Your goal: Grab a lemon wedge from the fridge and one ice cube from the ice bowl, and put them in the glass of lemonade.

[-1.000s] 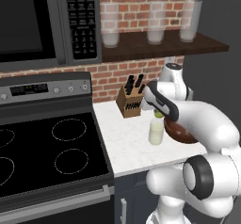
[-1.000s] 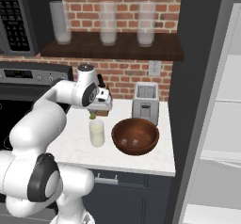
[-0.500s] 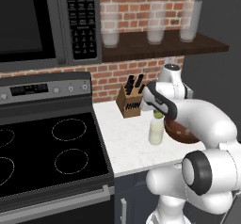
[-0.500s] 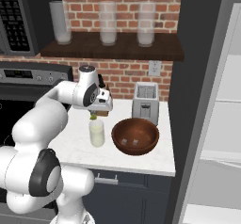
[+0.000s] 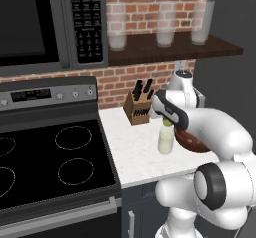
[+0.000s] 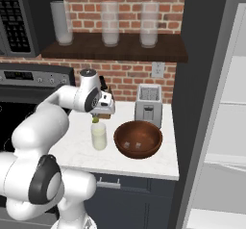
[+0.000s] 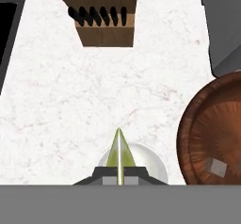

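Pincer [image 6: 96, 119] clamped on the wedge [image 7: 118, 153], held just above the glass [image 6: 99, 136]; hand view looks straight down w/ wedge tip over glass rim. Glass stands on the white counter [image 6: 144, 163], just left of the bowl [image 6: 138, 139], apart from it. Bowl holds 2 ice cubes [image 6: 138, 146] in the right base view; 1 cube visible in hand view. Behind bowl, against brick wall: 1 toaster [image 6: 148, 104]. Behind glass: 1 knife block [image 5: 138, 107] w/ dark handles, near the arm's wrist but not touching the glass. Stove [image 5: 50, 157] w/ 4 burner rings abuts counter on left; microwave [image 5: 45, 22] above it. Shelf [image 6: 115, 47] above counter carries 3 tall frosted glasses [image 6: 110, 23]. Fridge [image 6: 216, 127] to right of counter, door open, white shelves showing. Nothing between wedge and glass mouth.
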Motion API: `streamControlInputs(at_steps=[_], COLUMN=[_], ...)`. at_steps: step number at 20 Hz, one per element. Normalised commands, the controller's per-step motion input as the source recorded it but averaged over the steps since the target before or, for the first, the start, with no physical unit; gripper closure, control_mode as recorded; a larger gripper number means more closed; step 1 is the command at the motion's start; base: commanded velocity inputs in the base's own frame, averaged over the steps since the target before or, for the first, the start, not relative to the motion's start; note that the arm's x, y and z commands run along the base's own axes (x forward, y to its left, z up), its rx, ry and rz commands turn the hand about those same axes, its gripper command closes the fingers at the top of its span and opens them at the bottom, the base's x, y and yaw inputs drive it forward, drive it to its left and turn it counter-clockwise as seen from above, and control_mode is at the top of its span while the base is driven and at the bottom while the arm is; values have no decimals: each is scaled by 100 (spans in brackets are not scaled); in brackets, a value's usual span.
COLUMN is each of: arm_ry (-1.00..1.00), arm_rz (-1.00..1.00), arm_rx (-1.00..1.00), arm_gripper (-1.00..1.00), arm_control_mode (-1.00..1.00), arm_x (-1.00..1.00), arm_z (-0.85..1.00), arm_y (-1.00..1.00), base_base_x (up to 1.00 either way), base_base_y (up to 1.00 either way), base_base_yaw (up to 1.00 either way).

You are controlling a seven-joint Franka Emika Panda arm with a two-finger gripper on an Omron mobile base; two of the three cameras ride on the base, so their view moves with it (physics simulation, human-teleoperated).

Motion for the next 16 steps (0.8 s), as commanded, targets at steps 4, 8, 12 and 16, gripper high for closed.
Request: streamControlInputs(at_steps=[4, 8, 12, 16], arm_ry=[-9, -3, 0, 0], arm_rz=[0, 0, 0, 0], arm_rx=[0, 0, 0, 0], arm_gripper=[100, 100, 100, 100], arm_control_mode=[-100, -100, -100, -100], arm_x=[-9, -4, -5, 0], arm_z=[0, 0, 0, -1], arm_y=[0, 0, 0, 0], base_base_x=[0, 0, 0, 0], base_base_y=[0, 0, 0, 0], base_base_yaw=[0, 0, 0, 0])
